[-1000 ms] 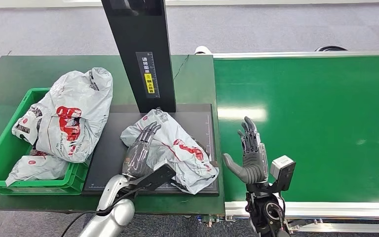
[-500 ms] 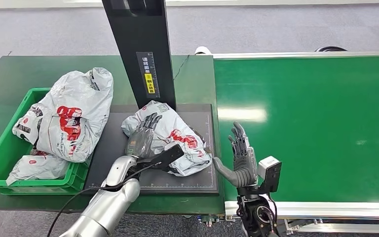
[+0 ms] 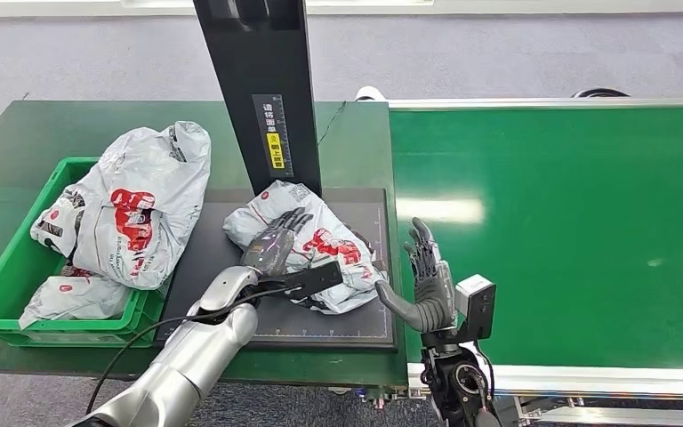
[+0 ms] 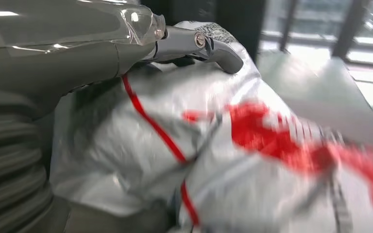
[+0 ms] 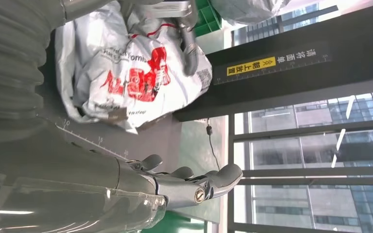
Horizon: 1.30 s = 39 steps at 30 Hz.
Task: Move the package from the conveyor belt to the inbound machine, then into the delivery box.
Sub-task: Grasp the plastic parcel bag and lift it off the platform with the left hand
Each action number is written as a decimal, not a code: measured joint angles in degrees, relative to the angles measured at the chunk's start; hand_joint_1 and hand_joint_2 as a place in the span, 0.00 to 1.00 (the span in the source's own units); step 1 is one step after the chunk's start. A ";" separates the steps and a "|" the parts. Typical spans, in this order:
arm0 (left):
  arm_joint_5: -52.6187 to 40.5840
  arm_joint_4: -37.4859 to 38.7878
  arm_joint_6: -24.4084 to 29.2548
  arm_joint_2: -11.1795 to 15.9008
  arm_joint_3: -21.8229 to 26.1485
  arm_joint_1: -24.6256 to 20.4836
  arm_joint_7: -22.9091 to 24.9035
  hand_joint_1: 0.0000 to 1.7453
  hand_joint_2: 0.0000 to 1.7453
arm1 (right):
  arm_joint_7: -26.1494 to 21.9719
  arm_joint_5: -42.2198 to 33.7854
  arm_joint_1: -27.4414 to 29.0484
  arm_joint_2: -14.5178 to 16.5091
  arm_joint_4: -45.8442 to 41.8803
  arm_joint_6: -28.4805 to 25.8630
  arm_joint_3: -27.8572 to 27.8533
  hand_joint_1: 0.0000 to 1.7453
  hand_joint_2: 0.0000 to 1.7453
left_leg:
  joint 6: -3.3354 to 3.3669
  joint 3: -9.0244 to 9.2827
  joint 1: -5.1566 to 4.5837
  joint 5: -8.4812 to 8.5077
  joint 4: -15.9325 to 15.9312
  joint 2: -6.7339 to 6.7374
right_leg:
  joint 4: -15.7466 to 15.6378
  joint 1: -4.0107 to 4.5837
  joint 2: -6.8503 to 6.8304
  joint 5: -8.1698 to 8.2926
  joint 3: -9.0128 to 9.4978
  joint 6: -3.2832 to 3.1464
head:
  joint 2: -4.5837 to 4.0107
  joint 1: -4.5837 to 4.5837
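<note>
- On the right side of the head view runs the conveyor belt (image 3: 569, 231), a wide green surface. No package lies on the part I can see, so I judge the first step of the task is done.
- Beside it stands the bench (image 3: 98, 133), dark green, which carries the inbound machine (image 3: 356, 325): a flat dark plate with a ruler scale along its edge and a black column (image 3: 267, 89) behind. The plate sits just beside the belt, probably so that a package needs only a short way across.
- At the far left of the bench is the delivery box (image 3: 4, 267), a green crate. It holds already some grey packages; one big grey bag (image 3: 138, 209) rises over its rim. It touches the plate edge, which should make the last transfer short.
- The package (image 3: 316, 245), a crumpled grey bag with red print, lies on the plate close before the column, likely for scanning.
- The left robot hand (image 3: 276, 245) rests on top of the package, fingers laid over it; if it really grips I cannot tell.
- The right robot hand (image 3: 427, 285) stands upright at the belt edge, fingers apart and holding nothing, near the package.
</note>
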 joint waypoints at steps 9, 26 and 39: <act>-0.88 4.52 -4.81 0.20 -4.83 -2.72 -4.77 1.00 1.00 | -0.15 -0.05 -0.15 -0.01 1.22 -0.89 -0.18 0.00 1.00 | 0.07 0.26 -0.10 0.03 0.01 -0.41 | -0.01 -0.11 -0.37 -0.10 0.41 0.13 | 0.00 -0.01; 9.05 -4.36 14.67 2.38 -5.57 4.80 -17.24 1.00 1.00 | 0.31 -1.51 1.98 -0.66 -0.88 -0.45 -0.92 0.00 1.00 | 0.06 -0.13 -0.10 0.03 0.03 -0.12 | 0.00 -0.10 -0.22 -0.09 -0.09 0.13 | 0.00 -0.01; 12.35 -16.97 26.40 5.26 -5.28 10.11 -22.69 1.00 1.00 | -0.23 -3.83 2.44 -1.42 -1.81 -1.21 -0.97 0.00 1.00 | 0.06 -0.35 -0.09 0.03 0.02 -0.07 | 0.00 -0.10 -0.18 -0.09 -0.32 0.12 | 0.00 -0.01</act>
